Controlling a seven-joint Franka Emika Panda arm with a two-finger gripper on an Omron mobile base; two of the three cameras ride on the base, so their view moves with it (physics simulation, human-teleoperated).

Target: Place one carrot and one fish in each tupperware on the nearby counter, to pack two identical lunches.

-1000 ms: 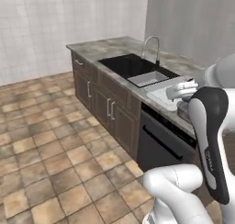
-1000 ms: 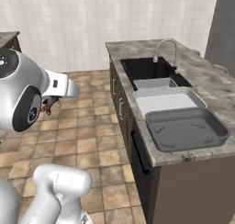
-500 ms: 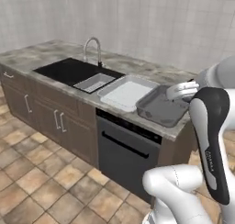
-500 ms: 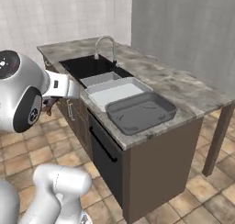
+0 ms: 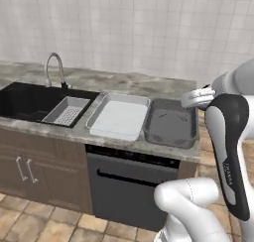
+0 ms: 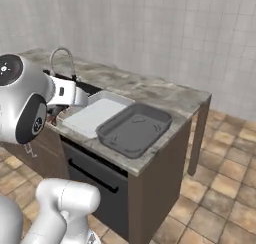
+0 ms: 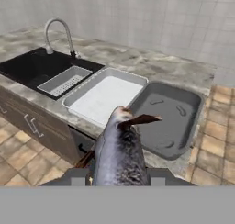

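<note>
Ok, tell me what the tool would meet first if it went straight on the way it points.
The tool, shut on a greyish fish, points toward the two trays; probably the dark grey tupperware near its border with the pale tupperware, though depth is unclear.

Counter (image 5: 124,82) and both trays now square ahead; view swung round with the base

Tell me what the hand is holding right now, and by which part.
The hand holds the greyish fish. Its body rises from between the fingers and points toward the two tupperware trays, so the hold is at its near, lower end; which end that is cannot be told.
</note>
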